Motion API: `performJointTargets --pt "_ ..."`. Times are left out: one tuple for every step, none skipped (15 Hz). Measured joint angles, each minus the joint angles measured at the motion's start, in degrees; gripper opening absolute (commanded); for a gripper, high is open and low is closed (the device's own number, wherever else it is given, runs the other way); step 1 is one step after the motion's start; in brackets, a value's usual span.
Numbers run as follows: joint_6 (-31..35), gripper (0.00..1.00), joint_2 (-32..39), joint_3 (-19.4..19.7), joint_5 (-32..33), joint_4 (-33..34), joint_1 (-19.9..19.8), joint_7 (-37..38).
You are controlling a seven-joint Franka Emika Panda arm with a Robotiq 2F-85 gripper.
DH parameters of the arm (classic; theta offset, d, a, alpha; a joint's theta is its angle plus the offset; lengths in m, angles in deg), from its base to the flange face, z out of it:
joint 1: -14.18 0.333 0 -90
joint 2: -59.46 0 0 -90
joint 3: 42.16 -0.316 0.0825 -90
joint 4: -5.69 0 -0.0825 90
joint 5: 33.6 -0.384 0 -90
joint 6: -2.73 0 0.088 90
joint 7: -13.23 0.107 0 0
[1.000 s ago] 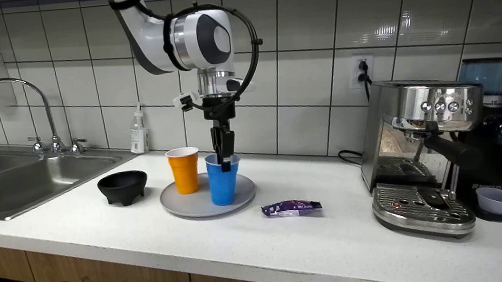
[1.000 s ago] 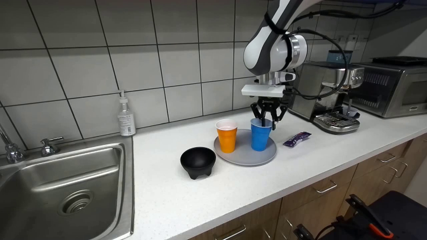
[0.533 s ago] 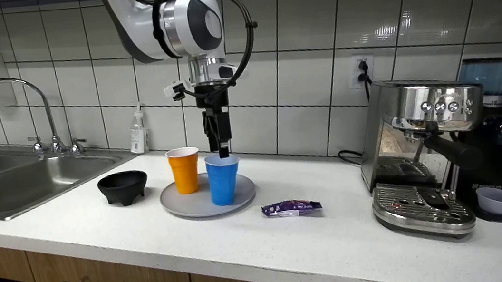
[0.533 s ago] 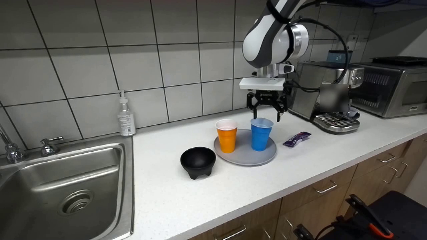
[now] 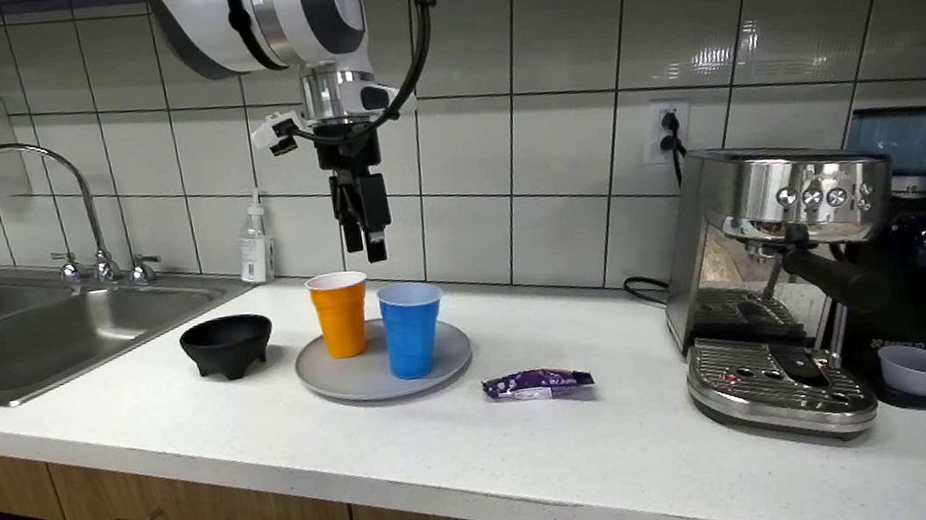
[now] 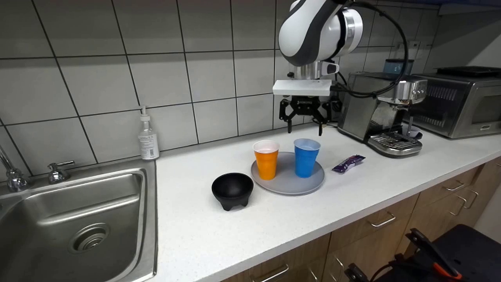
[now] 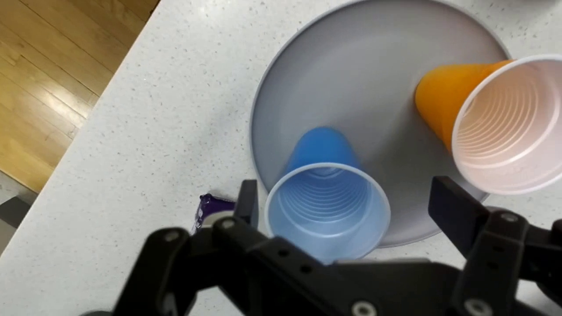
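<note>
My gripper (image 6: 305, 131) hangs in the air above and behind the two cups, with its fingers wide apart and nothing between them. Below it a blue cup (image 6: 306, 162) stands upright on a round grey plate (image 6: 287, 187). Beside that, on the same plate, is an orange cup (image 6: 267, 164) with a white inside. Looking down in the wrist view, I see into the blue cup (image 7: 322, 147), which appears between the fingertips but well beneath them. The orange cup (image 7: 448, 94) lies near the right finger there. Both cups look empty.
A purple wrapped packet (image 5: 538, 383) lies on the counter beside the plate. On the plate's other side stands a black footed bowl (image 5: 228, 346), then the sink (image 5: 109, 325) and a soap bottle (image 5: 255, 246). An espresso machine (image 5: 773, 195) occupies the far end. A tiled wall rises behind.
One second ago one finger was inside the blue cup and one outside. The fingers have spread, and the gripper has risen off the cup and shifted toward the sink side. The cups stayed put.
</note>
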Motion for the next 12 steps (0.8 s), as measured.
performJointTargets --pt "-0.4 1.0 -0.7 -0.7 0.0 -0.4 0.1 0.0" --pt "-0.5 1.0 -1.0 -1.0 0.0 -0.6 0.1 0.0" --pt "-0.5 1.0 -0.9 -1.1 0.0 -0.6 0.0 0.0" --pt "-0.4 1.0 -0.8 -1.0 0.0 -0.6 0.0 0.0" --pt "-0.4 1.0 -0.6 -1.0 0.0 -0.6 -0.1 0.0" --pt "-0.4 1.0 -0.5 -1.0 0.0 -0.6 -0.2 0.0" --pt "-0.4 1.0 -0.5 -1.0 0.0 -0.6 -0.2 0.0" --pt "-0.4 1.0 -0.4 -1.0 0.0 -0.6 -0.2 0.0" --pt "-0.4 1.0 -0.4 -1.0 0.0 -0.6 -0.2 0.0" --pt "-0.4 1.0 -0.4 -1.0 0.0 -0.6 -0.2 0.0" --pt "-0.4 1.0 -0.4 -1.0 0.0 -0.6 -0.2 0.0" --pt "-0.4 1.0 -0.4 -1.0 0.0 -0.6 -0.2 0.0"
